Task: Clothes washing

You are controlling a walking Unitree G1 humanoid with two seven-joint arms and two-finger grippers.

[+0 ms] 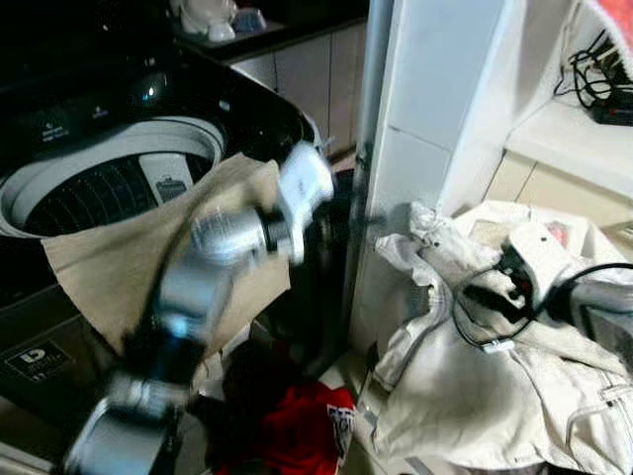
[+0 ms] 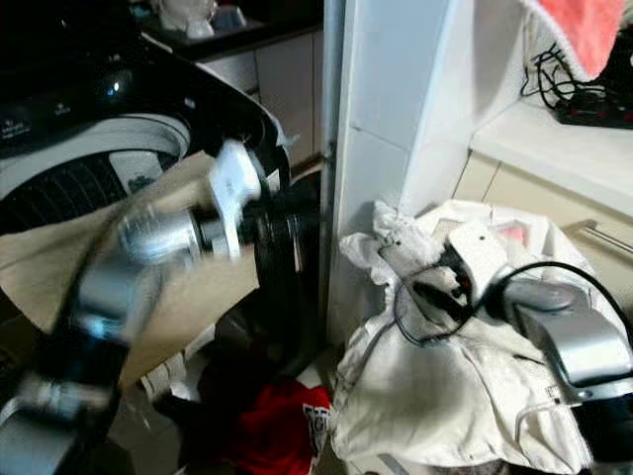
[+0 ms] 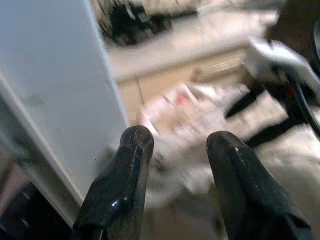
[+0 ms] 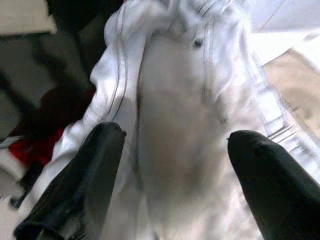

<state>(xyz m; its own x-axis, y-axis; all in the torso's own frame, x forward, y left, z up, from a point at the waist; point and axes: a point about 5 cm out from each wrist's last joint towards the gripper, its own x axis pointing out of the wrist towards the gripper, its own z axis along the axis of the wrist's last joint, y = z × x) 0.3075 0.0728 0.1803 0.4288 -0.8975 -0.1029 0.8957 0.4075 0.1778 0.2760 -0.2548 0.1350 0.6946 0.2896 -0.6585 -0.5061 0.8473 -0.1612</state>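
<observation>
A top-loading washing machine (image 1: 109, 173) fills the upper left of the left eye view, its drum open and a beige cloth (image 1: 129, 257) draped over its front rim. A white tiled wall corner (image 1: 425, 109) rises through the centre. In the upper right a pale counter (image 1: 574, 139) carries tangled black cables (image 1: 593, 84); a pink cloth (image 2: 584, 30) hangs at the top right corner, cut off by the frame edge. Low in the centre a red garment (image 1: 297, 426) lies on the floor among dark clothes.

The white garment (image 1: 475, 386) is heaped at lower right, against the wall corner. The right gripper (image 4: 172, 145) hovers just above it, fingers spread wide with the cloth between them but not pinched. The left gripper (image 3: 177, 145) reaches from the centre toward the heap beside the wall, its fingers parted and holding nothing. The left arm (image 1: 198, 287) is motion-blurred, so its outline is hard to make out.
</observation>
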